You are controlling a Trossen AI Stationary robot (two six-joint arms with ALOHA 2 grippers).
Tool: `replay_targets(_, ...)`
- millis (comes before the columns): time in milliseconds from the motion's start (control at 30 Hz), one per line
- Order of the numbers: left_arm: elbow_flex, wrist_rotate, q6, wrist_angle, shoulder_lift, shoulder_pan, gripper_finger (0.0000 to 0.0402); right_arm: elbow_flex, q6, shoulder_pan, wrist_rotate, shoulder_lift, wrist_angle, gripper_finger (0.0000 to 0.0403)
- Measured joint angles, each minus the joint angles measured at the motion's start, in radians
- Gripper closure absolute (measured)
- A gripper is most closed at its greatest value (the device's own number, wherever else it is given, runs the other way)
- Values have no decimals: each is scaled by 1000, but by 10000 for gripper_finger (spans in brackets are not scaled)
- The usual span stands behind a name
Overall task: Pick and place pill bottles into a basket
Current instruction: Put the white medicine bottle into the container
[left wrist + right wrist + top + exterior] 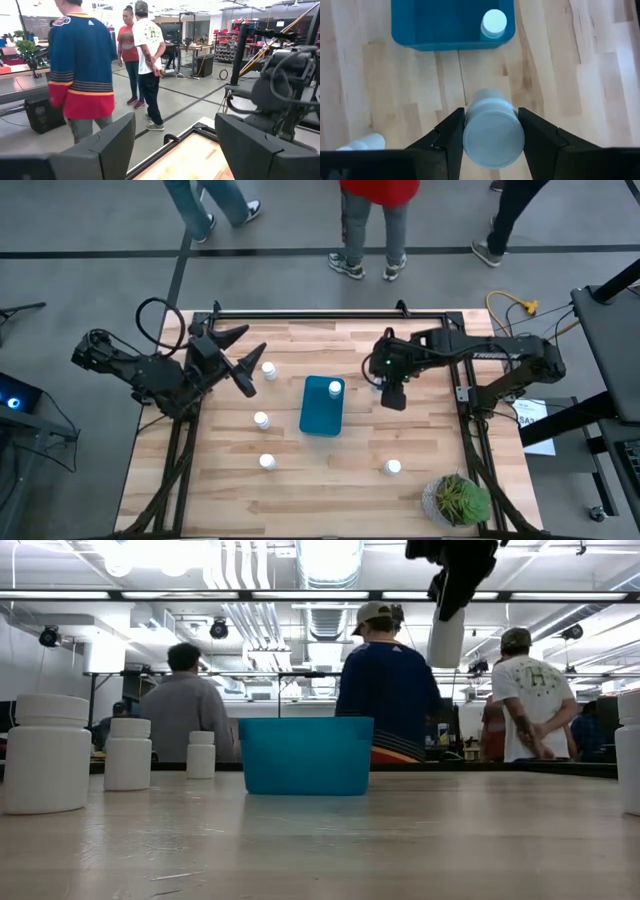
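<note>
My right gripper (391, 393) is shut on a white pill bottle (493, 134), high above the table to the right of the teal-blue basket (320, 418). In the low view the bottle (445, 638) hangs under the gripper (452, 585). One bottle (334, 388) stands inside the basket at its far right corner. Three bottles (268, 369) (261, 420) (267, 462) stand upright on the table left of the basket, and one (393, 468) at the near right. My left gripper (250, 360) is open and empty, raised at the far left. My right gripper pinches the bottle's cap end (470, 131) between its two fingers, one on each side. The fingers come from above, pointing down. The bottle hangs below them, nearly upright, lifted well clear of the table (445, 638).
A green potted plant (458, 500) stands at the table's near right corner. A black frame rail (320, 315) runs along the far edge. Several people stand on the floor beyond the far edge. Bare wood lies near the front middle (330, 500).
</note>
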Motion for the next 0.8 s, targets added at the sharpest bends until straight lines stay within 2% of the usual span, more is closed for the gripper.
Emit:
replay_targets(267,0,0,0,0,15,5,146,168,-33,2,0,112,-97,254)
replay_targets(600,0,0,0,1,12,6,146,437,-113,29,-1,285,-113,254)
replay_targets(800,0,0,0,2,11,6,146,550,-160,65,-2,391,-150,254)
